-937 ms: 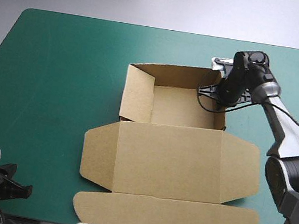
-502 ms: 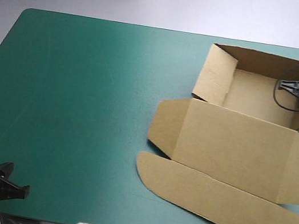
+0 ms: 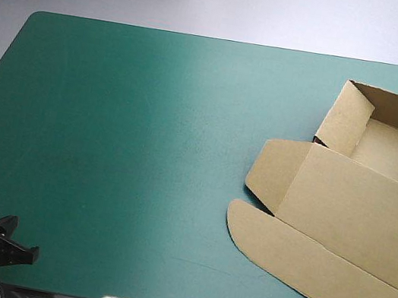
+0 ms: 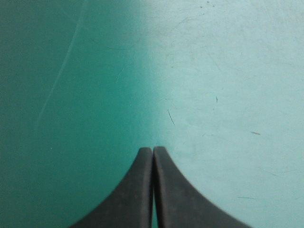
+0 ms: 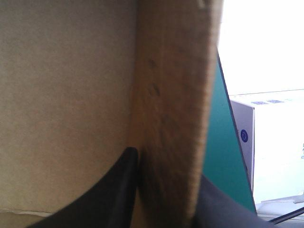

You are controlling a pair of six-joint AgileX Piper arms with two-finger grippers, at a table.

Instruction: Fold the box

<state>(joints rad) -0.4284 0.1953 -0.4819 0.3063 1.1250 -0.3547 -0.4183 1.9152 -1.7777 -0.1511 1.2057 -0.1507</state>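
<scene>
The box (image 3: 342, 213), tray open and lid flat, sits at the tabletop's (image 3: 130, 145) right edge. Only the wrist view shows right fingers (image 5: 118, 185) opening at its wall. Left fingers (image 4: 137, 190) are pressed together.

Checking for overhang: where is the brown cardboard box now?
In the high view the brown cardboard box sits at the right edge of the teal-green table, lid flat; in the right wrist view the gripper is opening at its wall.

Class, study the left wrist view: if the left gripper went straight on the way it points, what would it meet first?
Most likely the bare teal-green cover; nothing else shows ahead of the left gripper. The box sits far off by the table's right edge. Depth is unclear.
</scene>
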